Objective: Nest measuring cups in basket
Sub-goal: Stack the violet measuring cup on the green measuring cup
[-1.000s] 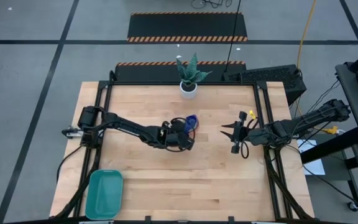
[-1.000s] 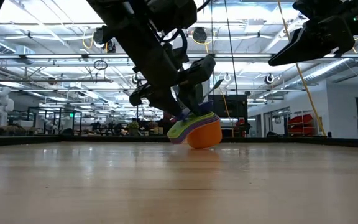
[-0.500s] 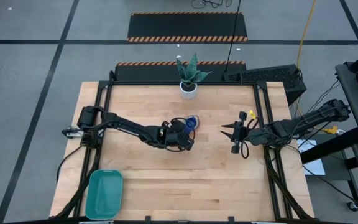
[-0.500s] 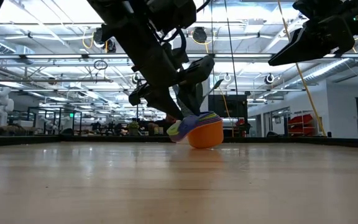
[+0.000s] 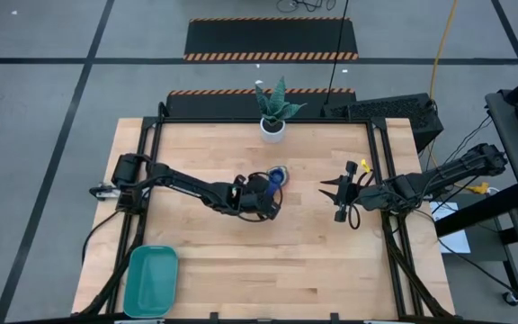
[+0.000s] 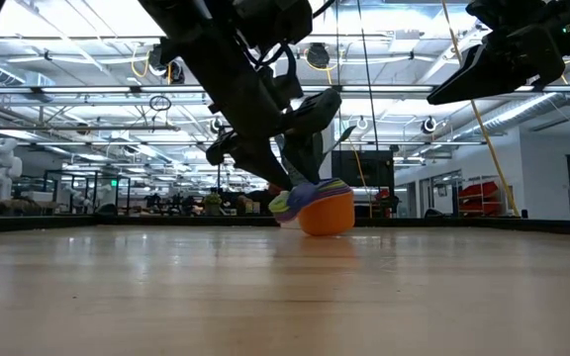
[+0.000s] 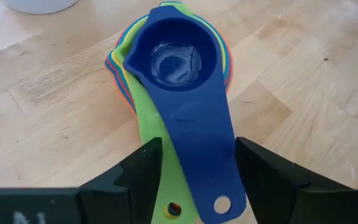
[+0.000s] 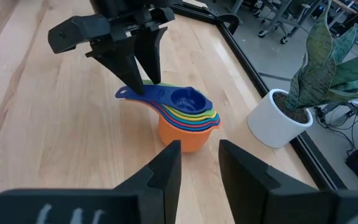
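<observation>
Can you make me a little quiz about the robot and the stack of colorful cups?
1. True or false: the measuring cups are already in the basket.
2. Which cup is on top of the stack? A) orange B) navy C) yellow
3. Fill in: the left tool has its fingers on either side of the cups' ____.

Key: 1. False; they are stacked on the table, far from the basket. 2. B. 3. Handles. The right tool waits open, off to the side.

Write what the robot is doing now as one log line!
left gripper: open around handles of nested measuring cups | right gripper: open, waiting | basket: table corner, no cups
</observation>
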Motion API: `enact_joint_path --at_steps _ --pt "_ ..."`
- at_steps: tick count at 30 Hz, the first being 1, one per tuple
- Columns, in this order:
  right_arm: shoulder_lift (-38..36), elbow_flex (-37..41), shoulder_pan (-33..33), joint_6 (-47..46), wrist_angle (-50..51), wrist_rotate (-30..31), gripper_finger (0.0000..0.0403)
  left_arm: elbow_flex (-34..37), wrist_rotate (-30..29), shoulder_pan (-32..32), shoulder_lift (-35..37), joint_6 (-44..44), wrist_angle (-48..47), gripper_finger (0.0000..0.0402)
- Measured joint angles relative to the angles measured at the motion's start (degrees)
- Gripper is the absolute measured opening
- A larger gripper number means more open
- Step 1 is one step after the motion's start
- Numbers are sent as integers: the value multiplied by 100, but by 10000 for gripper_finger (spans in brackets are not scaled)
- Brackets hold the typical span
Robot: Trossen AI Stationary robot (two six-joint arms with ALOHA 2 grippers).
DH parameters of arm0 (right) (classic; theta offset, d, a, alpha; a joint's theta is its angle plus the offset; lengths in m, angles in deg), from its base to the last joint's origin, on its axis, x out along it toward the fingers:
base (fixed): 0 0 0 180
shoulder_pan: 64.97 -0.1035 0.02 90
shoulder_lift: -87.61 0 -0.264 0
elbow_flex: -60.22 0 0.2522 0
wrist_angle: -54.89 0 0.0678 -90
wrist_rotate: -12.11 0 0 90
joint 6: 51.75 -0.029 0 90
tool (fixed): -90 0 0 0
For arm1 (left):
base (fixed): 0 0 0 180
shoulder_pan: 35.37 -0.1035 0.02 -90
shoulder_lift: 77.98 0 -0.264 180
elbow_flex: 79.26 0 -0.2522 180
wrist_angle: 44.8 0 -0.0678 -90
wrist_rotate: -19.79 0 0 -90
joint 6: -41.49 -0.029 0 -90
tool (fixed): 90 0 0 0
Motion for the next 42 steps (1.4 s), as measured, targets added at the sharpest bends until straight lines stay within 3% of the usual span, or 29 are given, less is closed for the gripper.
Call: enact_joint_path --at_steps 11,17,22,25,36,42 --pt "0 0 0 -1 0 0 102 0 -441 -14 0 -119 -1 299" --pt "0 0 1 -1 0 0 102 0 -493 -42 0 -442 113 327" --pt "0 0 2 0 0 0 102 0 -465 -173 2 -876 163 328" --pt "0 0 0 -2 0 0 102 0 -137 -272 2 -1048 161 328" --pt "-4 0 1 -20 -2 0 102 7 441 -405 -189 -983 16 328" --pt "-2 0 2 -20 3 0 102 -7 588 -381 -175 -1048 47 292"
